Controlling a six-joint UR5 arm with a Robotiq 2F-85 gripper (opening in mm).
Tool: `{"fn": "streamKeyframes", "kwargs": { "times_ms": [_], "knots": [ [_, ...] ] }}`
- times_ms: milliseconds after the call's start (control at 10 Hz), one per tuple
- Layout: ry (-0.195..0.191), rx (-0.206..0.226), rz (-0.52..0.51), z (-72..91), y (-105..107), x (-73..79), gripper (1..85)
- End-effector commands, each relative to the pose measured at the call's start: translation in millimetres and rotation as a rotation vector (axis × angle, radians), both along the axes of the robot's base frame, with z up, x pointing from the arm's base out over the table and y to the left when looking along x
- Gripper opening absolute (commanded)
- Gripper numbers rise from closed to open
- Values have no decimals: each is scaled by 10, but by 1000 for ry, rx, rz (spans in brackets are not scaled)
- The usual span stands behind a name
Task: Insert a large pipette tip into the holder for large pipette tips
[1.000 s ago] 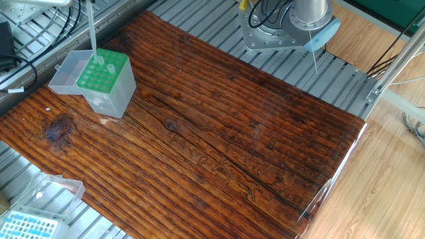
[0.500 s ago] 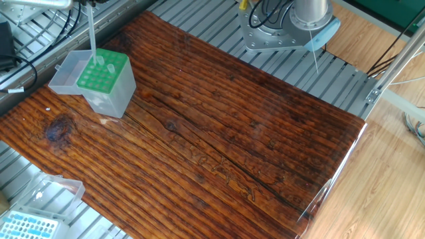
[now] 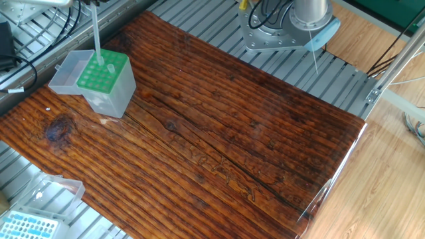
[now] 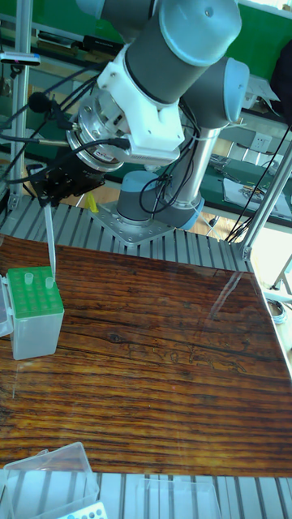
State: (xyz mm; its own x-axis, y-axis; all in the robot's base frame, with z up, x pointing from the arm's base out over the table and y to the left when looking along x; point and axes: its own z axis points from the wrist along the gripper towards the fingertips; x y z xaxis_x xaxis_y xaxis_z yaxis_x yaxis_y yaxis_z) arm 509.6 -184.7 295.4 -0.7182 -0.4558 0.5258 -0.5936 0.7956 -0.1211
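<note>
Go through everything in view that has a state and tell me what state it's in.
Large pipette tip: upright, held by the gripper, lower end at the green rack.
Gripper: shut on the tip.
Green-rack holder: lid open, a few tips seated.
Blue-rack box: lid open.

Translucent grey-white large pipette tip (image 3: 96, 33); holder for large pipette tips (image 3: 103, 81) with green rack and clear walls; dark reddish-brown table (image 3: 219, 126) with striped grain; smaller box (image 3: 30, 222) with light blue rack; black gripper (image 4: 50, 199).
</note>
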Motion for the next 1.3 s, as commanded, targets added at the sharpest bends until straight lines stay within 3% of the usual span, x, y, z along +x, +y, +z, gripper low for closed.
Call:
{"fn": "streamKeyframes", "kwargs": {
  "times_ms": [0,300,400,500,600,800,900,1000,1100,1200],
  "knots": [
    [-119,62,-34,-145,168,234,10],
    [-194,160,-89,-267,443,379,10],
    [-214,151,-97,-271,426,418,10],
    [-202,69,-77,-204,217,390,10],
    [-186,25,-55,-154,99,367,10],
    [-156,34,-44,-144,111,308,10],
    [-137,23,-38,16,93,295,10],
    [-84,6,0,389,33,301,10],
    [-44,8,38,612,-12,325,10],
    [-34,13,58,680,-52,369,10]
  ]
}}
